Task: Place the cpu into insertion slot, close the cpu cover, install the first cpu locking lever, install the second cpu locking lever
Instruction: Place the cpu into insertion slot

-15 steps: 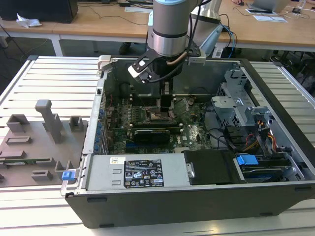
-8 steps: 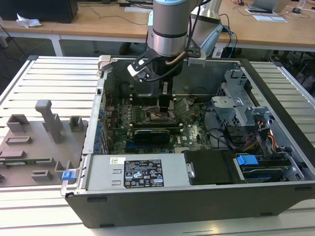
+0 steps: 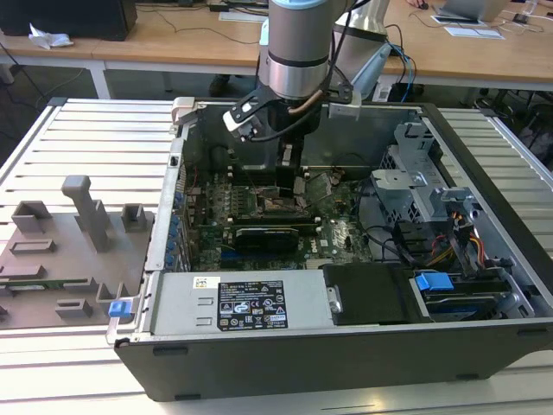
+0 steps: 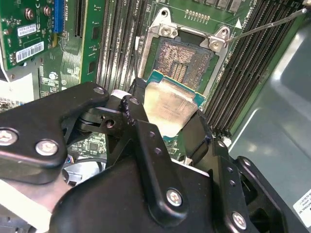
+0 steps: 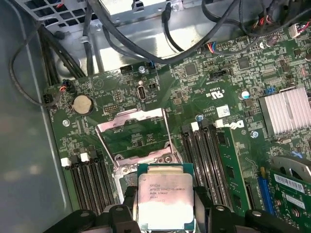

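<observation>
Gripper (image 4: 167, 119) is closed on the cpu (image 4: 171, 108), clamping it by two opposite edges. The chip hangs just above the insertion slot (image 4: 187, 63), unseated, with the pin field bare beneath. I can't tell whether it is level. In the exterior view the gripper (image 3: 289, 164) sits at centre frame, low inside the computer case (image 3: 484, 173).

The cpu cover (image 5: 132, 132) is swung open on the far side of the socket. A thin locking lever (image 4: 265, 25) is raised clear.

Risks, as I judge them:
- If the chip descends skewed or offset, a corner could land on the pin field and bend pins.
- The hold is on edges only, so a slip would drop the chip onto the socket.
- The open cover looks free to fall back against the chip or the gripper if knocked.

Room:
- Memory slots (image 5: 90, 179) run close along both flanks of the socket, tight for the gripper's bulk.
- The cover side is open above the motherboard (image 5: 204, 82).
- Cables (image 5: 121, 24) hang well apart from the socket, and the case walls are also well apart.
</observation>
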`<state>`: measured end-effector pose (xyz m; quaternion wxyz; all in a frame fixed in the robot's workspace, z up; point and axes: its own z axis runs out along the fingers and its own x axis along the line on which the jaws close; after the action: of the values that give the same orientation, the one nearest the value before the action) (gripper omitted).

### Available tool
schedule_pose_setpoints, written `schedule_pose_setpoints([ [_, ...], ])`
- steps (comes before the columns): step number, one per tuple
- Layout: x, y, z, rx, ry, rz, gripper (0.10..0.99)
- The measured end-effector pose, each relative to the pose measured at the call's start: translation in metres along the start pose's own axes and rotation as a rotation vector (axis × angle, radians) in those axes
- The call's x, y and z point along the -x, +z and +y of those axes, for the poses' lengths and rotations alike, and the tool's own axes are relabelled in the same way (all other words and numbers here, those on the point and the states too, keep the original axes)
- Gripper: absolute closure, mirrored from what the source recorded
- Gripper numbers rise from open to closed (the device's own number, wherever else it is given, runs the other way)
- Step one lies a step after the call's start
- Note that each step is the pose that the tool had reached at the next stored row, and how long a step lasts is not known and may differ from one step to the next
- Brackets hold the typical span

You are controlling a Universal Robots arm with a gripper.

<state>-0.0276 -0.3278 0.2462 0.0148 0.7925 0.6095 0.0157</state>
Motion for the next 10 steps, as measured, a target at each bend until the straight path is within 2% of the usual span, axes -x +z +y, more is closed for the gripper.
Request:
schedule_pose_setpoints([
  [1,0.0000,0.0000,0.0000,0.000,-0.010,0.0005,0.541],
  [2,0.0000,0.0000,0.0000,0.000,-0.048,0.0021,0.541],
  [6,0.0000,0.0001,0.0000,-0.002,-0.241,0.0102,0.541],
  [10,0.0000,0.0001,0.0000,-0.002,-0.328,0.0139,0.541],
])
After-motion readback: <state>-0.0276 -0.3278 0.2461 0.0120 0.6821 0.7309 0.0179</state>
